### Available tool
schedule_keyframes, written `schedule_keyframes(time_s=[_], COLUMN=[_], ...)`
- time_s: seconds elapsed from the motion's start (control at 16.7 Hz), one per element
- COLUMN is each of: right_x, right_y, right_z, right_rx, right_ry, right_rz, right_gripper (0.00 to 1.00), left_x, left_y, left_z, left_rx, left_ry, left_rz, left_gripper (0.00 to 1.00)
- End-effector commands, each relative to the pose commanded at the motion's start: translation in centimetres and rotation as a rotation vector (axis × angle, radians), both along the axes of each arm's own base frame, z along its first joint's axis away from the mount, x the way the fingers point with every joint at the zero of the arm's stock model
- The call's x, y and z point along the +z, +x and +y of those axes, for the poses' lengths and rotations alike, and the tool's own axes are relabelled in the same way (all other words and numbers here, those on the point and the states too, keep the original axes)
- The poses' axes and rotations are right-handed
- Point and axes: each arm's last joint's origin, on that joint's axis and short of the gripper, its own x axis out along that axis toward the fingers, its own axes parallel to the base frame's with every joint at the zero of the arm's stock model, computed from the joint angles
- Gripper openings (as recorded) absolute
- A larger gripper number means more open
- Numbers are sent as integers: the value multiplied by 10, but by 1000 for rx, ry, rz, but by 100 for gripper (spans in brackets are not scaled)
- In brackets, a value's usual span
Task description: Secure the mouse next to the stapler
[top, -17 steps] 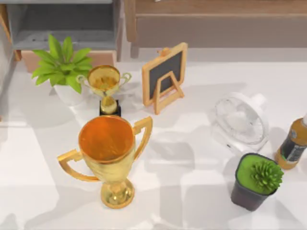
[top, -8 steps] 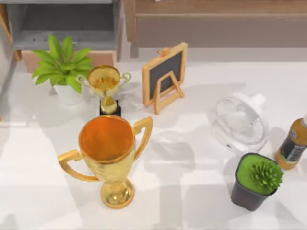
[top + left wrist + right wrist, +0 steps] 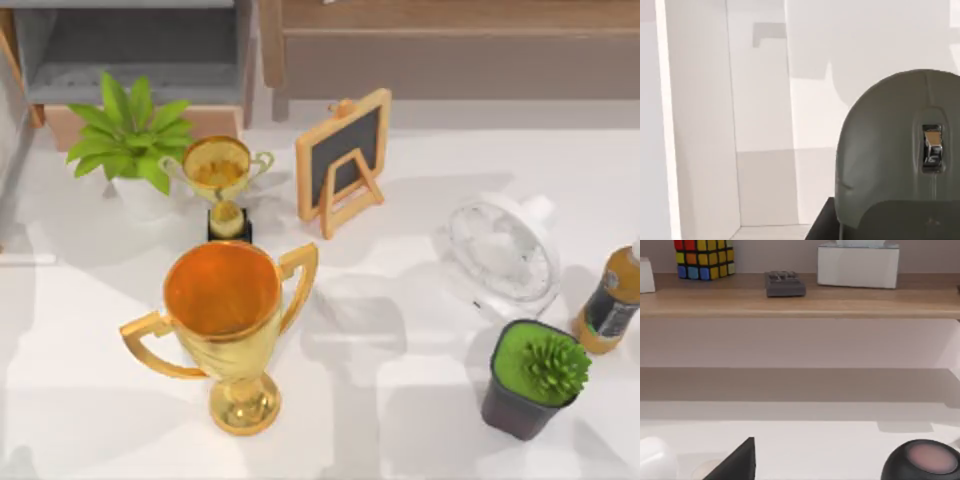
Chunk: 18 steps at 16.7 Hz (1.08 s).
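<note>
The grey mouse [image 3: 900, 150] with its scroll wheel sits very close in the left wrist view, in front of white panels. It is held off any surface, and a dark part of my left gripper [image 3: 900, 222] crosses its near end, so the gripper is shut on it. In the right wrist view the grey stapler [image 3: 784, 284] rests on a wooden shelf [image 3: 800, 302], between a colour cube [image 3: 704, 259] and a white tissue box [image 3: 858, 265]. A dark part of my right gripper [image 3: 737, 462] stands low over the white table, well short of the shelf.
On the table stand a large gold trophy [image 3: 225, 320], a small trophy [image 3: 220, 180], a leafy plant [image 3: 130, 140], a small chalkboard [image 3: 343, 160], a white fan [image 3: 500, 255], a potted succulent [image 3: 535, 378] and a bottle [image 3: 610, 305]. A black round object [image 3: 925, 462] sits near my right gripper.
The shadows on the table's left side have shifted. None of the objects in the top view has moved.
</note>
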Motion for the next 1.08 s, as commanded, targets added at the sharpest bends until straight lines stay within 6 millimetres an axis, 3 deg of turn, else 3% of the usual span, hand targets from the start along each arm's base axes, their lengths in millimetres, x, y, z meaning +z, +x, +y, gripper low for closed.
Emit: schedule_keyframes(time_s=[0.24, 0.48, 0.66, 1.08], right_x=[0, 0, 0, 0], right_y=[0, 0, 0, 0], right_z=[0, 0, 0, 0], right_rx=[0, 0, 0, 0], right_ry=[0, 0, 0, 0], right_rz=[0, 0, 0, 0], right_gripper=[100, 100, 100, 100], left_x=[18, 6, -20, -101], left_y=[-41, -82, -110, -157], left_z=[-2, -2, -2, -14], left_rx=[5, 26, 44, 62], left_ry=[41, 54, 41, -46], left_rz=[-45, -22, 33, 222], left_gripper=[0, 0, 0, 0])
